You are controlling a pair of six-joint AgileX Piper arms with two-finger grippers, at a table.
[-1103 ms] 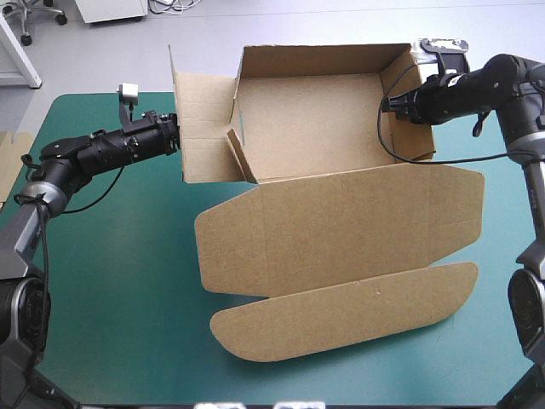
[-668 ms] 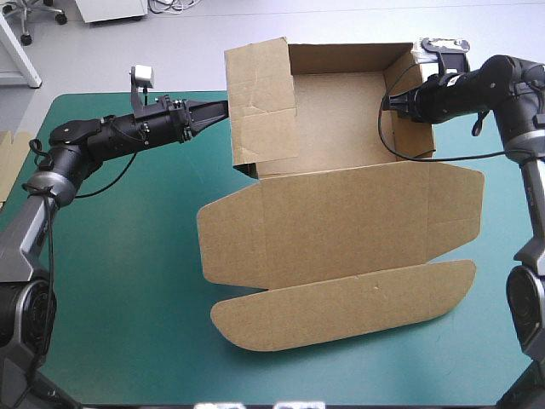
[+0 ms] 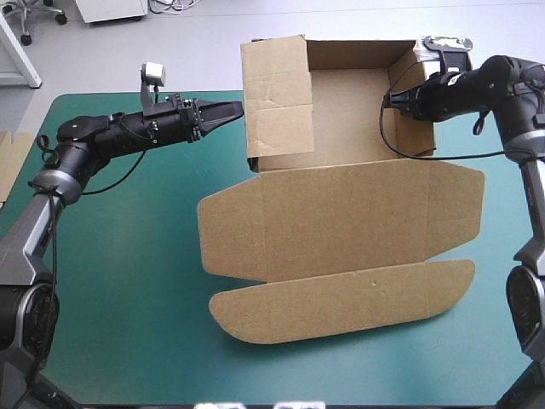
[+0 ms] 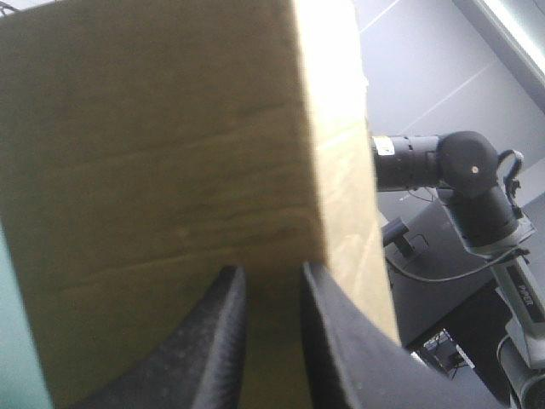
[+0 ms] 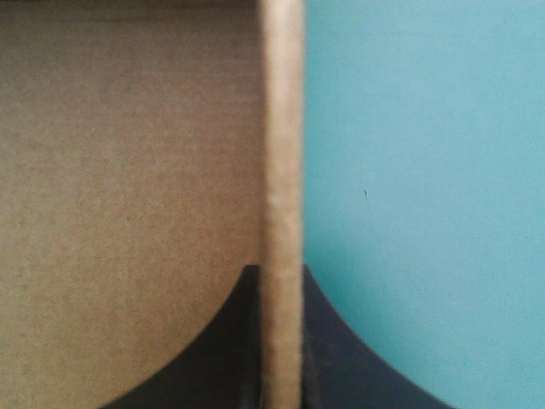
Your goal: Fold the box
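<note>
The brown box lies with its tray at the table's far side and its lid flat toward the front. The tall left flap stands raised and leans in over the tray's left side. My left gripper is shut, its tips touching that flap's outer face. In the left wrist view the flap fills the space ahead of the left gripper, whose fingers keep only a thin gap. My right gripper is shut on the tray's right wall. The wall's edge runs between the right gripper's fingers.
The lid's rounded front flap reaches toward the table's front edge. Bare teal-green cover lies left of the box. An edge of more brown board shows at the table's left edge.
My left gripper has moved right, swinging the left flap from spread outward to upright and in over the tray's left side. The right gripper has kept its hold and place.
</note>
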